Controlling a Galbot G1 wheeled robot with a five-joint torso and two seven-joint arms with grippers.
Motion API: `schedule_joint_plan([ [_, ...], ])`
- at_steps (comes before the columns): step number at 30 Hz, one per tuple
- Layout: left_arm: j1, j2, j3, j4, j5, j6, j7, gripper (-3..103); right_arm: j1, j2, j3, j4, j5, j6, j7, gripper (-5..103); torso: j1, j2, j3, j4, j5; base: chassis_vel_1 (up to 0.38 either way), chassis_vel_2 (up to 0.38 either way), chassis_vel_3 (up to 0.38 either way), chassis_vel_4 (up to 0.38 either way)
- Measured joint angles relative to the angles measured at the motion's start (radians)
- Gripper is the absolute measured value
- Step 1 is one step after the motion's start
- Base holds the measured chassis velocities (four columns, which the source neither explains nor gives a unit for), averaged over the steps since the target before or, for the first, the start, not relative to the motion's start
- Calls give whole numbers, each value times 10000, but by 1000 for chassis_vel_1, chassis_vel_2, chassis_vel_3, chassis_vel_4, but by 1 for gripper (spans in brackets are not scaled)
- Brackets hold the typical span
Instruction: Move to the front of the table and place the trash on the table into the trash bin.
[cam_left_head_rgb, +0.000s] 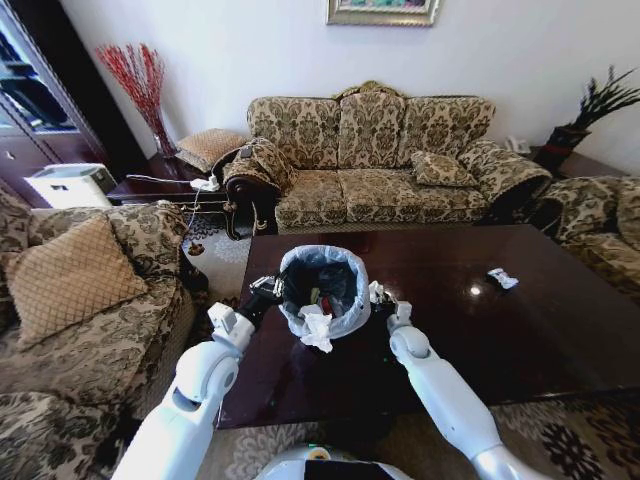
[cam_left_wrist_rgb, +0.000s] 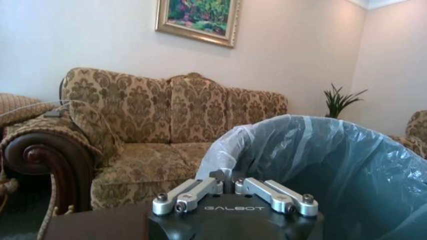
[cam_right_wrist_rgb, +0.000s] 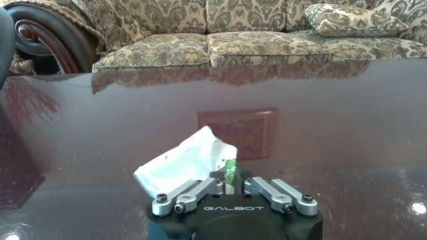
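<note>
The left end effector (cam_left_wrist_rgb: 225, 181) is pinched on the trash bin (cam_left_head_rgb: 322, 290) bag. The right end effector (cam_right_wrist_rgb: 229, 181) grips a white wrapper (cam_right_wrist_rgb: 183, 165) over the table (cam_left_head_rgb: 520, 330). One scrap (cam_left_head_rgb: 502, 279) is left.

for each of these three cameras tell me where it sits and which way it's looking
Head view: on the robot's head, looking forward and down at the table, trash bin and sofa; both arms show.
Left wrist view: on the left arm, facing the sofa past the bin's bag; left gripper at its rim.
Right wrist view: on the right arm, looking across the tabletop; right gripper shut on a white wrapper.
All three share the sofa.
</note>
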Motion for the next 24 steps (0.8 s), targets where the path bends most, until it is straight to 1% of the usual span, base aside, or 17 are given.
schedule_joint_plan([
  [1, -2, 8, -2, 0, 1, -3, 4, 3, -28, 12, 42, -3, -8, 18, -15, 6, 0, 0, 0, 0, 0, 0, 0, 0, 0],
  [2, -2, 8, -2, 0, 1, -3, 4, 3, -28, 12, 42, -3, -8, 18, -15, 6, 0, 0, 0, 0, 0, 0, 0, 0, 0],
  [3, -5, 17, -4, 0, 1, -3, 6, 3, -54, 14, 70, -3, -14, 28, -30, 2, 0, 0, 0, 0, 0, 0, 0, 0, 0],
  [4, -10, 29, -10, -9, 1, -3, 9, 3, -88, 14, 96, 3, -25, 39, -43, 1, 0, 0, 0, 0, 0, 0, 0, 0, 0],
  [12, 4, 40, -39, -112, -6, -4, 10, 3, -323, -35, 328, 290, -16, 45, -14, 0, 0, 0, 0, 1, 1, 0, 0, 0, 0],
  [15, 18, 43, -52, -194, -35, -3, 7, 3, -646, -111, 795, 941, -16, 70, 64, 0, 0, 0, 0, 0, 2, 0, 0, 0, 0],
  [16, 18, 43, -52, -194, -35, -3, 7, 3, -646, -111, 795, 941, -16, 70, 64, 0, 0, 0, 0, 0, 2, 0, 0, 0, 0],
  [18, 15, 85, -54, -219, -82, -1, 3, 3, -864, -240, 1115, 1572, 20, 88, 118, 0, 0, 0, 0, 0, 3, 0, 0, 0, 0],
  [20, -25, 140, -55, -226, -149, 27, 0, 3, -1064, -611, 1505, 2823, 407, 41, 289, 0, 0, 0, 0, -1, 1, 0, 0, 0, 0],
  [21, -25, 140, -55, -226, -149, 27, 0, 3, -1064, -611, 1505, 2823, 407, 41, 289, 0, 0, 0, 0, -1, 1, 0, 0, 0, 0],
  [23, -65, 143, -42, -227, -178, 45, -6, 3, -1099, -952, 1704, 3634, 503, 29, 276, 0, 0, 0, 0, 0, 0, 0, 0, 0, 0],
  [24, -93, 133, -5, -217, -186, 57, -7, 3, -1053, -1317, 1885, 4540, 766, -61, 294, 0, 0, 0, 0, -2, -1, 0, 0, 0, 0],
])
